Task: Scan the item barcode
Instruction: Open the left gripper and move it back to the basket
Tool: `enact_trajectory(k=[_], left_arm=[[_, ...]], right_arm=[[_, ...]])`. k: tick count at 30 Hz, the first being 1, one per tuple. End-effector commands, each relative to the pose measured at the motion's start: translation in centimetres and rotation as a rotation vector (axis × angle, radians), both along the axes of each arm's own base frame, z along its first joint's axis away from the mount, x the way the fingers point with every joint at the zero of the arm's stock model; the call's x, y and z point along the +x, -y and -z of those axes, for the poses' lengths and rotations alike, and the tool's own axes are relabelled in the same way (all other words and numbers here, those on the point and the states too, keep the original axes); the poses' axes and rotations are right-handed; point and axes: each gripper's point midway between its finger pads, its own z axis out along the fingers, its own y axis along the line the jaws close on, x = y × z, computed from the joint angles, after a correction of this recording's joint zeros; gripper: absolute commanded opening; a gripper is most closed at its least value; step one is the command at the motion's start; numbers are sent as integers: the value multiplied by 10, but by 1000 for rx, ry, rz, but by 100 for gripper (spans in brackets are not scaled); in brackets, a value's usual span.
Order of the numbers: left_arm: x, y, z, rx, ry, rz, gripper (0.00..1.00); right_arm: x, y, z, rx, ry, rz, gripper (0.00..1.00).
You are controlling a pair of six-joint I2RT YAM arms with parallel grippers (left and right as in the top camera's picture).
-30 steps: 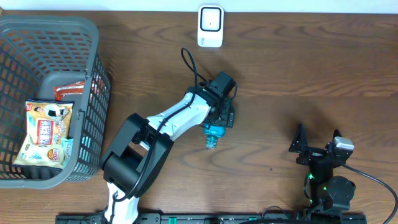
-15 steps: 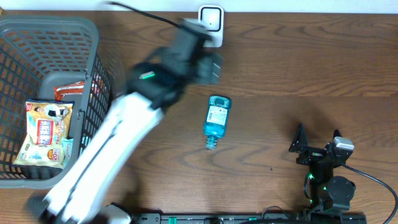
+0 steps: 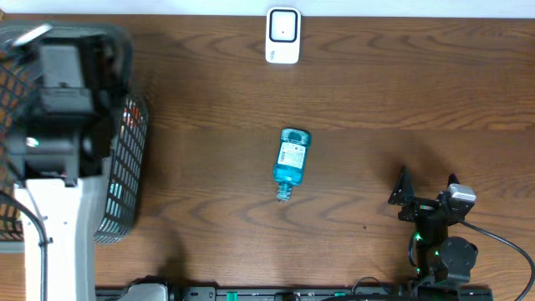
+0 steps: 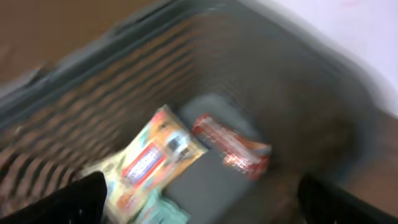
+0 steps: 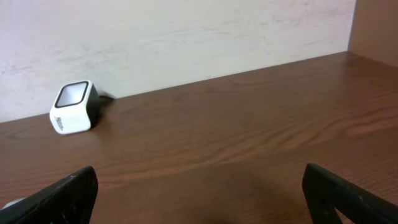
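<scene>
From overhead, the bottle [image 3: 291, 163] lies on its side near the middle of the brown wooden table [image 3: 401, 92], apart from everything else; it is small, clear, filled with blue-green liquid and carries a white label, its cap towards the near edge and its base towards the white scanner [image 3: 282, 35], which stands at the far edge straight beyond it. The right gripper [image 3: 426, 191] sits low at the near right, well apart from the bottle, its two dark fingers spread wide with nothing between them. The left arm [image 3: 58, 125] hangs over the grey mesh basket [image 3: 125, 167] at the table's left edge, far from the bottle, and hides most of what the basket holds. The left wrist view is blurred: the left gripper [image 4: 214, 200] looks down into the basket, its fingers [image 4: 81, 199] showing only at the two bottom corners, wide apart and holding nothing; on the basket's grey floor lie a yellow-and-white snack packet [image 4: 149, 162], a red packet [image 4: 230, 143] just beside it, and a pale teal packet [image 4: 165, 213] at the lower edge. In the right wrist view, the right gripper's fingers [image 5: 56, 199] stand wide at both lower corners above bare wood, and the scanner [image 5: 73, 107] sits far off at the left against a white wall [image 5: 186, 31], a dark cable [image 5: 104, 98] behind it
</scene>
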Motion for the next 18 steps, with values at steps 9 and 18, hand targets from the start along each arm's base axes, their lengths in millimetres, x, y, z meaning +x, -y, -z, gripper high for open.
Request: enact_trajectory(k=[9, 18], left_arm=[[-23, -57, 102, -487, -125, -433, 98], [-27, -56, 167, -546, -408, -495, 98]], right_arm=[[0, 3, 1, -11, -2, 12, 99], [0, 3, 1, -12, -2, 12, 99]])
